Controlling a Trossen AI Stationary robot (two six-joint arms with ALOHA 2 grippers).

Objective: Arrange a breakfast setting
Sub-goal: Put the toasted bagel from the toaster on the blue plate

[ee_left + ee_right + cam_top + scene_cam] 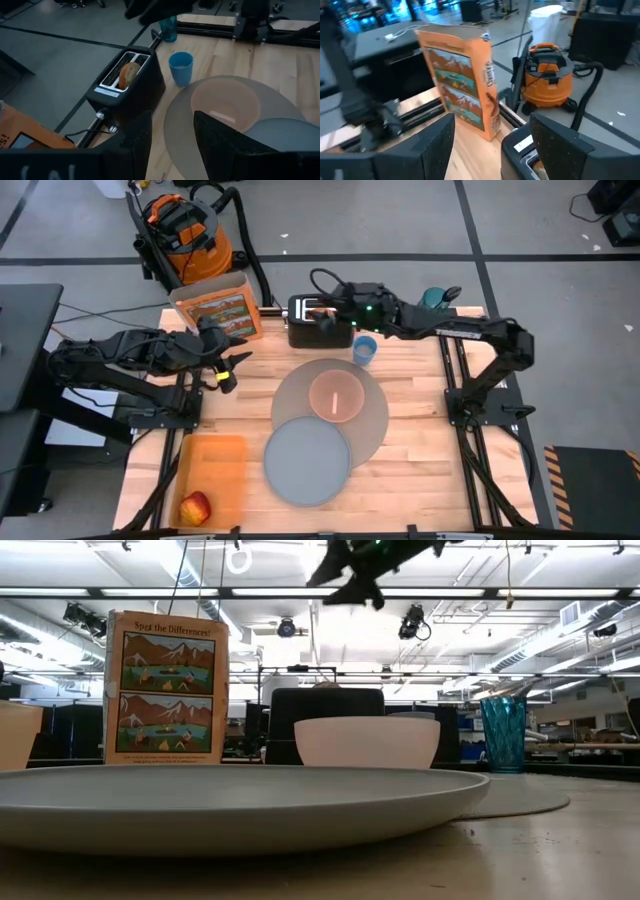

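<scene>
The taupe mat [375, 420] lies mid-table. On it rests the pink bowl [337, 395], and the grey plate [307, 462] overlaps its near edge. A small blue cup [365, 350] stands beside the mat's far edge. The bagel [129, 75] sticks up out of a slot of the black toaster [127, 92]. The red apple [196, 507] lies in an orange tray. My right gripper [320, 310] hangs open above the toaster, nothing between its fingers [435, 140]. My left gripper [228, 370] is open and raised at the table's left, pointing toward the toaster.
A cereal box [215, 305] stands upright at the far left, next to the toaster. A teal glass [435, 298] stands at the far right edge. The orange tray [215, 470] takes the near left corner. Bare wood shows right of the mat.
</scene>
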